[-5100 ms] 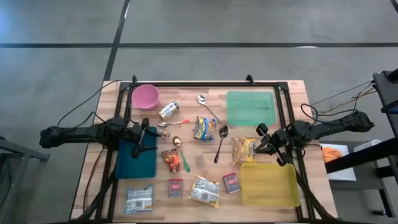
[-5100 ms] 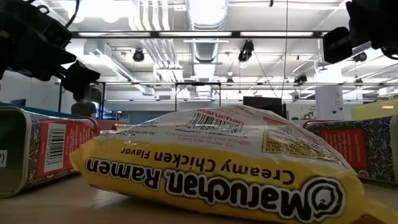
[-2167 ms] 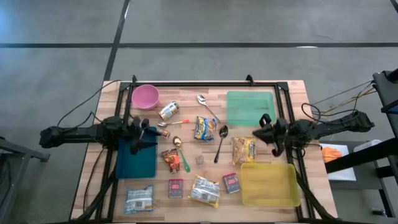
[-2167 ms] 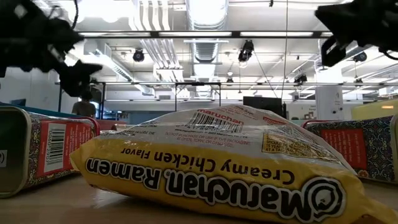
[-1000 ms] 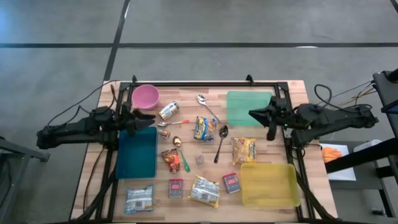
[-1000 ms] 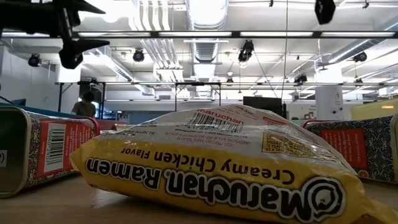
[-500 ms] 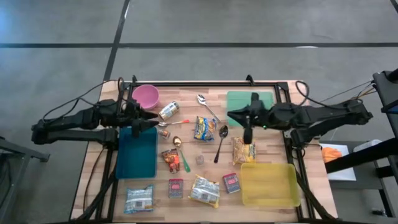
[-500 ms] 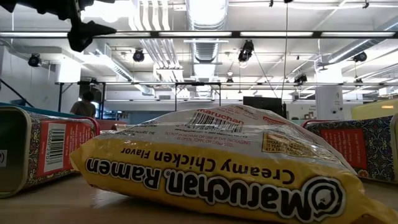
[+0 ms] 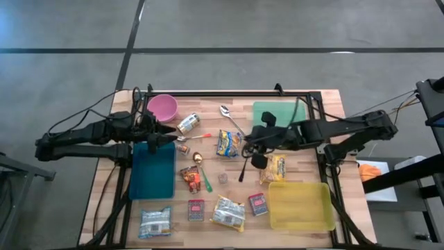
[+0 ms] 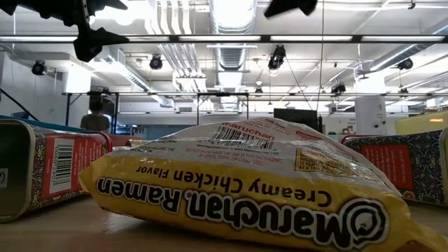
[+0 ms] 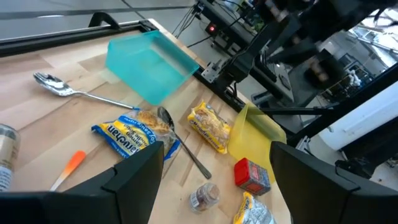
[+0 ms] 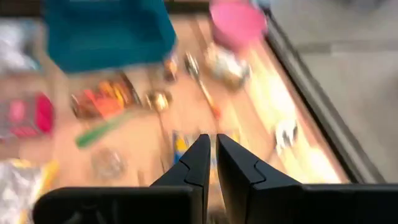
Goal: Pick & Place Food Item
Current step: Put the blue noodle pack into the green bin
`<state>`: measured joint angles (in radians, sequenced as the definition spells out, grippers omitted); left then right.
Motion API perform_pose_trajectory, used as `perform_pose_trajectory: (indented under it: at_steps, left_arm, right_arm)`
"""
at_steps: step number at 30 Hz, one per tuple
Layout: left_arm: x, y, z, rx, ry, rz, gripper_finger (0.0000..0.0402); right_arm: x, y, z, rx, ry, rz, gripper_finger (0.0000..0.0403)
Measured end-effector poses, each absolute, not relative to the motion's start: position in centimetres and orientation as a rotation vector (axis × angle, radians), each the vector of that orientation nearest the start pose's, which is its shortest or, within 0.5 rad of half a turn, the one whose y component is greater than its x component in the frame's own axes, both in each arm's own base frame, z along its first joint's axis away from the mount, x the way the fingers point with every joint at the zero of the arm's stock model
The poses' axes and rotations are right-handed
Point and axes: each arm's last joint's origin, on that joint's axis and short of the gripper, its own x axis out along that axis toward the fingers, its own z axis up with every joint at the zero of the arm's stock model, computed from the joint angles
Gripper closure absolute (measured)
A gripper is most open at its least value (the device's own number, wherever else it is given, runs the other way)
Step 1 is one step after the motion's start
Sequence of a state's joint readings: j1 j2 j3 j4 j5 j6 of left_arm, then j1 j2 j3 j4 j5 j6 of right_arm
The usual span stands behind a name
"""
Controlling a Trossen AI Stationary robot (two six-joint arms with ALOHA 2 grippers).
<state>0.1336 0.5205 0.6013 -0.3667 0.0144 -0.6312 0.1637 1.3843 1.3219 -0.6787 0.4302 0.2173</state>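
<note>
The right gripper is held above the table with its fingers pressed together, nothing pinched between them. It is placed over the black spoon, between the blue-and-yellow noodle packet and the yellow packet. The noodle packet is seen just beside the gripper, on its side away from the green tray, and is not touched. The yellow packet lies just beside the spoon on the other side, near the yellow tray.

The left gripper is held with its fingers spread, empty, near the can and at the far end of the teal tray. The pink bowl is found near the can.
</note>
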Motion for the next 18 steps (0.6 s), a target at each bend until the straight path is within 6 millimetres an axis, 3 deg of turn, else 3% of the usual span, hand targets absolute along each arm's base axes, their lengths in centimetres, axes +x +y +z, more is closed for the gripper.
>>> perform_pose_trajectory:
  at_steps: [5,18]
  left_arm:
    - [12.2,1.6,28.6,-0.645,0.239,0.211,0.0103]
    - [12.2,1.7,28.5,-0.641,0.242,0.224,0.0103]
  right_arm:
    - [29.4,3.0,33.8,0.054,0.691,-0.418,0.0378]
    - [32.1,3.2,29.4,-0.185,0.856,-0.347,0.0378]
